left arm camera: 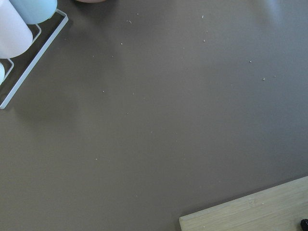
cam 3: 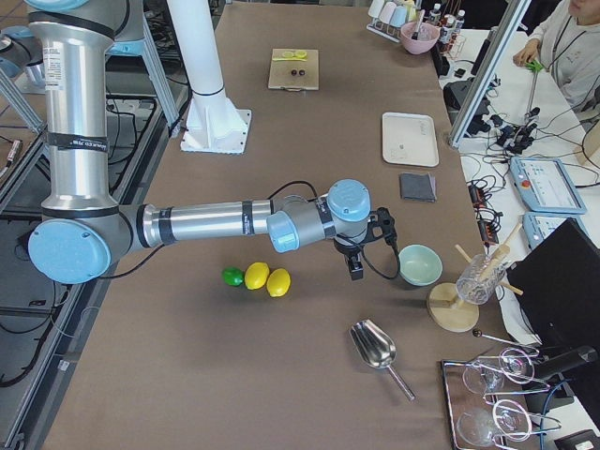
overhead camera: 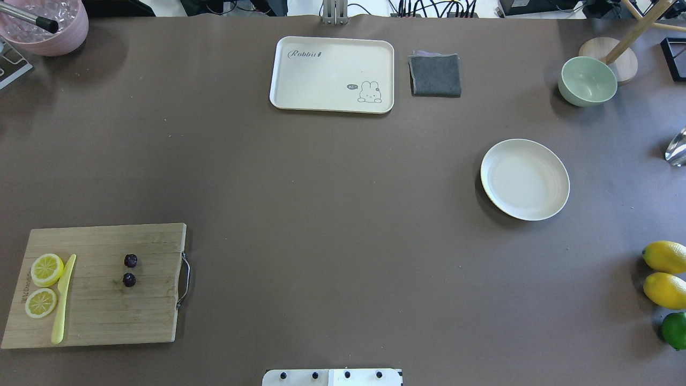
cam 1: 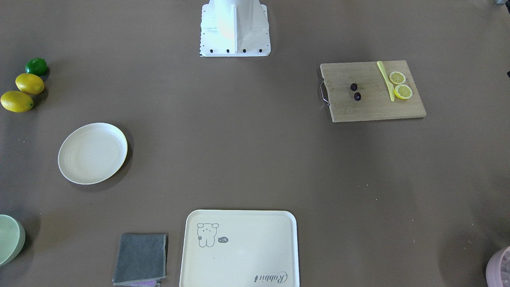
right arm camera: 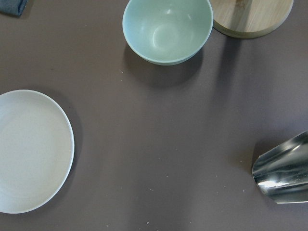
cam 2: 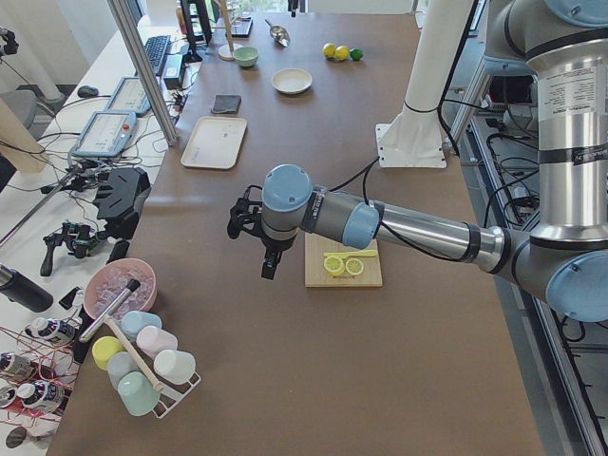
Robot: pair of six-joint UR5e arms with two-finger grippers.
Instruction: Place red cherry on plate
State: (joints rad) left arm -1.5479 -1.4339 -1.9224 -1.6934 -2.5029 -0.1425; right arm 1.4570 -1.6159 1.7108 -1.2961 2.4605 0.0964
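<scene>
Arms: both show only in the two side views; the overhead and front views catch just the white base.
Left tool: hangs over the surface, just left of the cutting board in the left-end view. I cannot tell whether it is released or clenched.
Right tool: hangs at mid-frame beside the green bowl. I cannot tell its state either.
Red cherries: two lie on the cutting board, lower left of the overhead frame, apart from two lemon slices and a yellow knife.
Plate: right of centre overhead, bare, well apart from the cherries. It is also at the left edge of the right wrist view.
Surface: brown, matte.
Other items: cream tray and grey cloth at top centre; two lemons and a lime at the right edge.
Side views: metal scoop, cup rack, and a person in the upper right corner.
</scene>
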